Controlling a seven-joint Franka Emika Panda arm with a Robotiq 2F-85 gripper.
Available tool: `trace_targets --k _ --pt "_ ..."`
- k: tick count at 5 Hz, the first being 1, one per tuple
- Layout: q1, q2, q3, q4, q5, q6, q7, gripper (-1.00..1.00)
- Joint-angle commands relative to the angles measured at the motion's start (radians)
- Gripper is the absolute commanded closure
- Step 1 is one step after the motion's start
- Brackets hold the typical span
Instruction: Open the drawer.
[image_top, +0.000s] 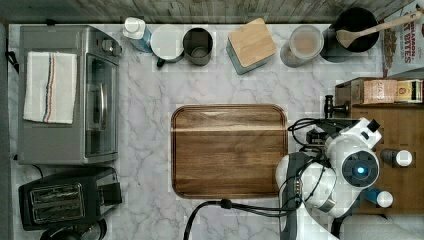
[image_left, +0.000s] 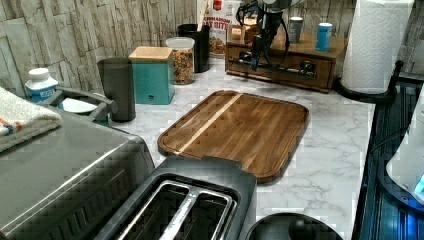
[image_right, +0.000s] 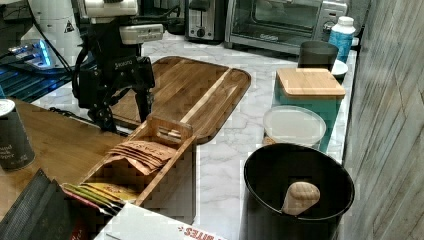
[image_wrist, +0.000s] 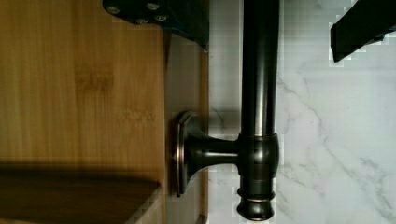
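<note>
The drawer (image_left: 320, 75) is the front of a small wooden cabinet (image_top: 395, 135) at the top view's right, and it looks flush with the cabinet. Its long black bar handle (image_wrist: 259, 93) stands off the wood on a post (image_wrist: 210, 151). My gripper (image_wrist: 266, 39) hangs open over the handle, one finger on the cabinet side and one finger (image_wrist: 359, 28) on the counter side, with the bar between them and untouched. In the left view the gripper (image_left: 256, 62) reaches down to the handle (image_left: 285, 64). The right view shows the gripper (image_right: 125, 117) at the cabinet's front edge.
A wooden cutting board (image_top: 229, 150) lies right in front of the drawer. Two cans (image_top: 400, 157) and a wooden box of packets (image_right: 145, 155) stand on the cabinet. A paper towel roll (image_left: 375, 45) stands beside it. Toaster oven (image_top: 70, 95) and toaster (image_top: 65, 200) are far off.
</note>
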Motion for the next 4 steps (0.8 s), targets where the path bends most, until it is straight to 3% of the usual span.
trace_targets --k 1,3,4 --pt "-0.007 0.065 0.04 -0.017 0.094 -0.019 0.024 -1.0" --pt "0.016 0.087 0.015 0.031 0.036 -0.111 0.032 -1.0" --pt "0.026 0.068 0.027 0.076 0.038 -0.248 0.032 -1.0"
